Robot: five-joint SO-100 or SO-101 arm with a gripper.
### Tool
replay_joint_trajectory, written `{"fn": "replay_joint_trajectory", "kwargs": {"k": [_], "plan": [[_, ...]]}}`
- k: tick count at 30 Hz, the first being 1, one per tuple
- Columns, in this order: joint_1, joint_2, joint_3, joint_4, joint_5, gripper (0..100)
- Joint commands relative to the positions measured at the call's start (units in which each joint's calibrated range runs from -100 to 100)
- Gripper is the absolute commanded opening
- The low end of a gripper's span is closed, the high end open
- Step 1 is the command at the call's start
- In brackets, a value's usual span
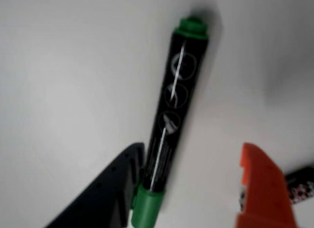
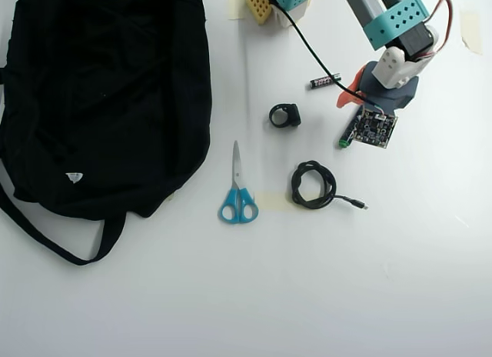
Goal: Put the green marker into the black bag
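In the wrist view the green marker (image 1: 171, 120) lies on the white table, with a dark barrel bearing pale markings, its green cap (image 1: 145, 208) near the camera and its small green end (image 1: 192, 26) far. My gripper (image 1: 192, 152) is open. Its black finger (image 1: 110, 188) sits right beside the cap and its orange finger (image 1: 262, 188) stands well apart on the right, so the marker lies between them. From overhead the green tip and part of the dark barrel of the marker (image 2: 344, 142) peek from under the wrist, beside the gripper (image 2: 355, 105). The black bag (image 2: 100, 95) lies at the far left.
Overhead, a short black battery (image 2: 325, 81) lies just left of the orange finger, also seen in the wrist view as the battery (image 1: 301, 184). A black ring-shaped piece (image 2: 284, 115), blue-handled scissors (image 2: 237, 191) and a coiled black cable (image 2: 314, 185) lie between the gripper and the bag.
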Motion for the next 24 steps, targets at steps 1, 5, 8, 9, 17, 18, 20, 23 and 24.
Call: {"fn": "replay_joint_trajectory", "kwargs": {"k": [1, 5, 8, 9, 17, 18, 20, 23, 24], "plan": [[0.51, -0.13, -0.01, -2.08, -0.30, 29], [0.28, -0.05, -0.01, -2.42, -0.35, 29], [-0.69, -0.05, -0.19, -2.42, -1.77, 29], [-1.21, -0.05, -0.46, -2.42, -1.92, 29], [-3.53, -0.05, -0.73, -2.94, -5.44, 29], [-3.61, 0.04, -0.73, -3.80, -5.44, 29], [-3.98, 0.20, -0.46, -5.87, -5.44, 29], [-3.91, 2.03, -0.82, -6.73, -5.44, 29], [-3.83, 2.53, -0.82, -6.81, -5.44, 29]]}}
